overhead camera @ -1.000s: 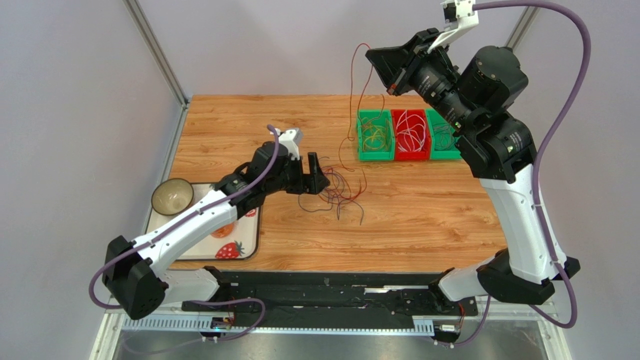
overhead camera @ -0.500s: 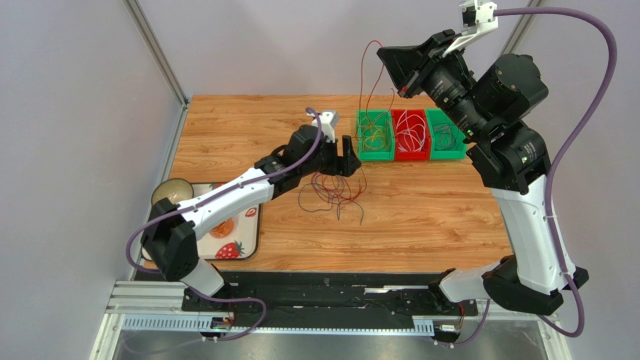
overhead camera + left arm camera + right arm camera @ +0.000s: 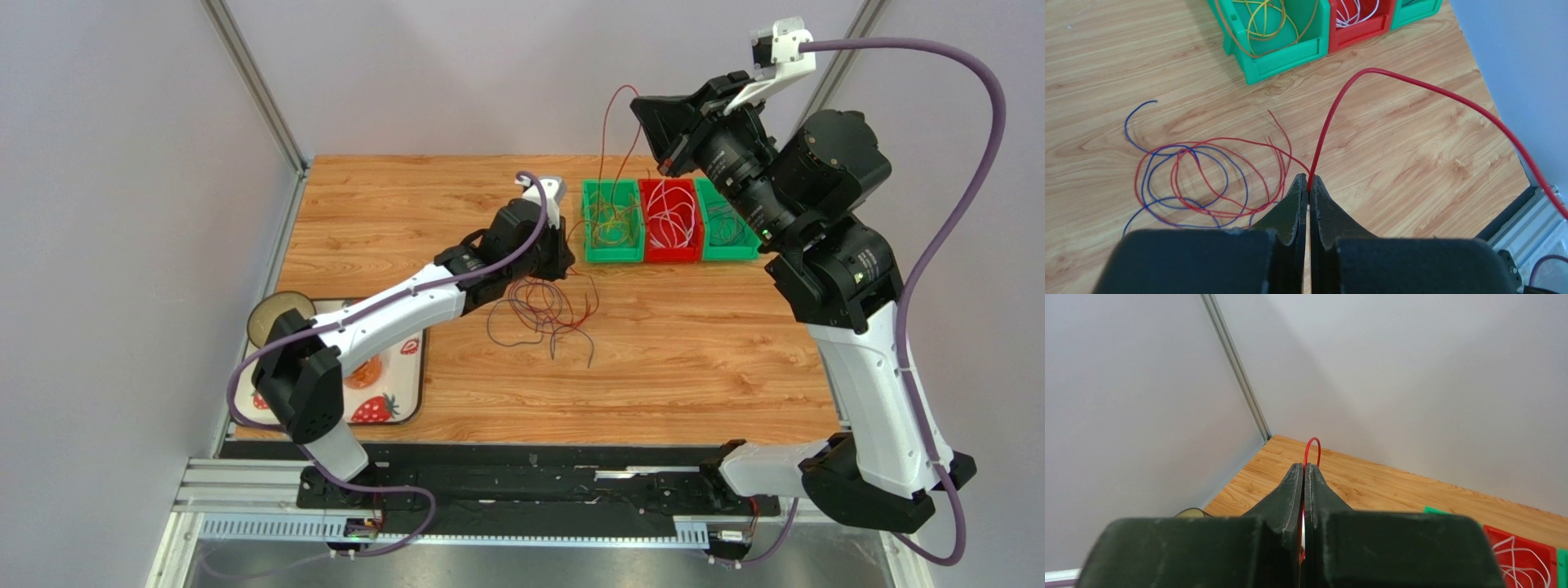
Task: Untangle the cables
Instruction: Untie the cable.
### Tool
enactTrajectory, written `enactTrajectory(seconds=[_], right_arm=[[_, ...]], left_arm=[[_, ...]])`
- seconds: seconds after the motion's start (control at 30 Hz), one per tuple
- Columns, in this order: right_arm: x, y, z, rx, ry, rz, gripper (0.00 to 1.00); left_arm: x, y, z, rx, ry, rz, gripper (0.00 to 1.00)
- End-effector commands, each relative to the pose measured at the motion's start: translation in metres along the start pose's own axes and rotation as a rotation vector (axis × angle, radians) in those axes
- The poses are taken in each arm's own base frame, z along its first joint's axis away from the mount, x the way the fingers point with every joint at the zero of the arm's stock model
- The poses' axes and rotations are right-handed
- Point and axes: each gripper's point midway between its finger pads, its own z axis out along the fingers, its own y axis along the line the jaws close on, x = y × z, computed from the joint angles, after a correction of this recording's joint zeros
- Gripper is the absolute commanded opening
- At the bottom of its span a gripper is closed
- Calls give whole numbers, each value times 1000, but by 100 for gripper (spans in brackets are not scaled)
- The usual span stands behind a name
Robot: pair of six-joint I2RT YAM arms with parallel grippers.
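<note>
left gripper, right gripper — clamping red cable

I get bright, even light with faint shadows on the table. The left gripper looks soft up close.

Left gripper newly clamped (red cable)
</note>
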Motion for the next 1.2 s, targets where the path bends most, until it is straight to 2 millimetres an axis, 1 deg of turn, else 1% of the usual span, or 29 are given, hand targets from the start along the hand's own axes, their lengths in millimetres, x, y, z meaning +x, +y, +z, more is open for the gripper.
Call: enactTrajectory(seconds=[0.0, 0.03, 0.07, 0.1, 0.13, 0.17, 0.2, 0.27, 0.3, 0.37, 0.43, 0.47, 0.53, 0.57, 0.7, 0.73, 0.8, 0.83, 0.87, 0.93, 1.0, 1.03, 1.07, 1.1, 1.13, 1.17], right_arm=[[1, -24, -5, 126, -7, -26, 0], [3, -28, -5, 141, 1, -31, 0], [10, -31, -4, 158, 17, -34, 0], [14, -33, -4, 167, 26, -33, 0], [18, -35, -3, 172, 34, -32, 0], [25, -36, -3, 175, 51, -33, 0], [29, -36, -3, 171, 57, -23, 0], [38, -33, -3, 152, 80, -14, 0], [44, -32, -4, 144, 94, -13, 0], [51, -29, -6, 119, 112, -2, 0], [58, -26, -10, 99, 126, 8, 0], [60, -21, -12, 70, 132, 12, 0], [67, -14, -17, 31, 144, 29, 0], [72, -6, -19, -20, 162, 39, 0], [95, 9, -30, -119, 206, 76, 0], [107, 10, -33, -133, 218, 85, 0], [118, 17, -38, -183, 240, 104, 0], [120, 21, -39, -209, 235, 108, 0], [131, 24, -43, -238, 262, 113, 0], [140, 22, -45, -233, 281, 117, 0], [154, 11, -46, -179, 303, 114, 0], [159, 7, -47, -159, 315, 113, 0], [164, 3, -47, -138, 323, 110, 0], [169, 0, -48, -125, 335, 108, 1], [174, -2, -48, -118, 349, 107, 4], [177, -2, -49, -116, 361, 108, 16]], left_arm=[[-74, -28, -68, 49, -169, 51, 0], [-87, -32, -85, 61, -200, 56, 0], [-88, -31, -93, 52, -188, 72, 0], [-102, -37, -106, 64, -216, 73, 0], [-110, -40, -118, 74, -230, 73, 0], [-110, -40, -124, 68, -216, 78, 0], [-125, -47, -137, 85, -244, 75, 0], [-132, -55, -152, 113, -247, 69, 0], [-142, -61, -163, 134, -269, 63, 0], [-155, -71, -180, 170, -292, 48, 0], [-162, -80, -189, 209, -303, 42, 0], [-171, -86, -199, 231, -317, 37, 0], [-174, -95, -203, 267, -308, 37, 0], [-178, -98, -209, 279, -314, 34, 0], [-178, -108, -210, 324, -298, 20, 0], [-177, -110, -209, 334, -291, 15, 0], [-174, -117, -208, 375, -276, 2, 0], [-173, -120, -209, 393, -272, -7, 0], [-174, -122, -208, 408, -275, -9, 0], [-177, -131, -213, 457, -286, -2, 0], [-186, -140, -224, 500, -315, 15, 0], [-193, -144, -230, 519, -342, 37, 0], [-203, -150, -241, 540, -376, 54, 0], [-206, -154, -242, 556, -383, 71, 0], [-210, -156, -245, 564, -395, 98, 0], [-223, -162, -260, 586, -434, 114, 0]])
